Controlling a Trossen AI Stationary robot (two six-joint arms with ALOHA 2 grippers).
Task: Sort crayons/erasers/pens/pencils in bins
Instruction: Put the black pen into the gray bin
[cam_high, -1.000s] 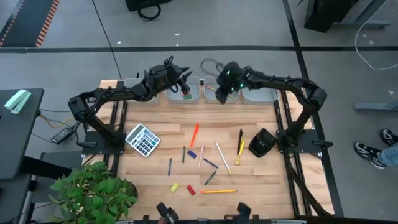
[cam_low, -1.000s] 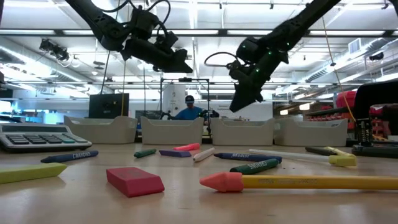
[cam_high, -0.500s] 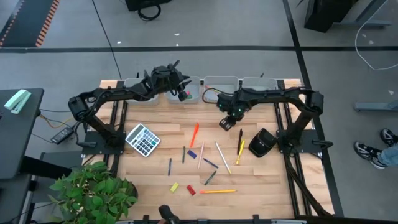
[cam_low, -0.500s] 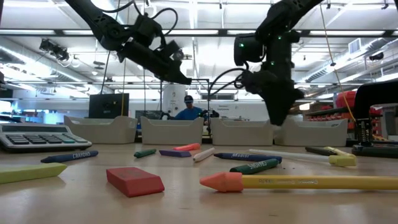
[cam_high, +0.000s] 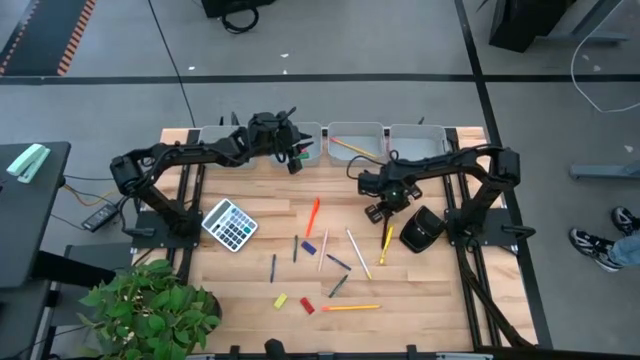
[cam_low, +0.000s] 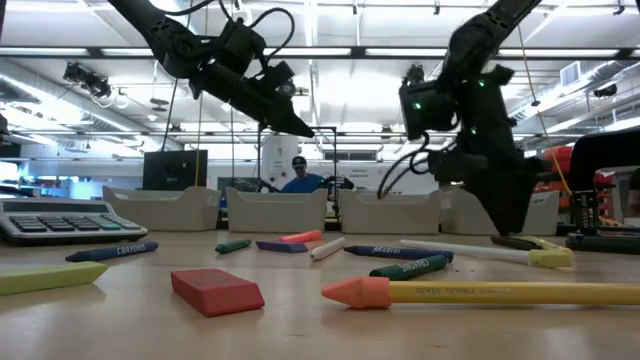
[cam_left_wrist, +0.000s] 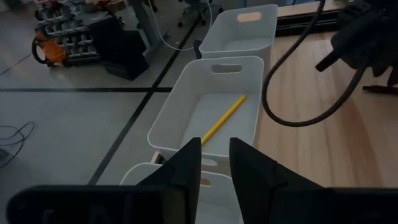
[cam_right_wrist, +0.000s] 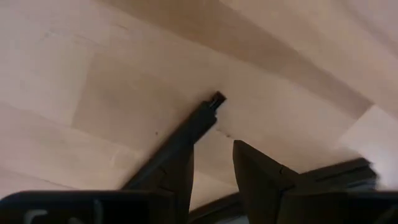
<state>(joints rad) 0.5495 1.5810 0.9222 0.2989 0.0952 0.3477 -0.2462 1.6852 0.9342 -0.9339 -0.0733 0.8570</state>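
Down from the bins swings the right gripper, jaws apart and empty over a black pen, while the left gripper, part-open and empty, hovers above its bin, a pencil lying next door.

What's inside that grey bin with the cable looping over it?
One yellow pencil lies slantwise on the floor of the bin. Nothing else shows there.
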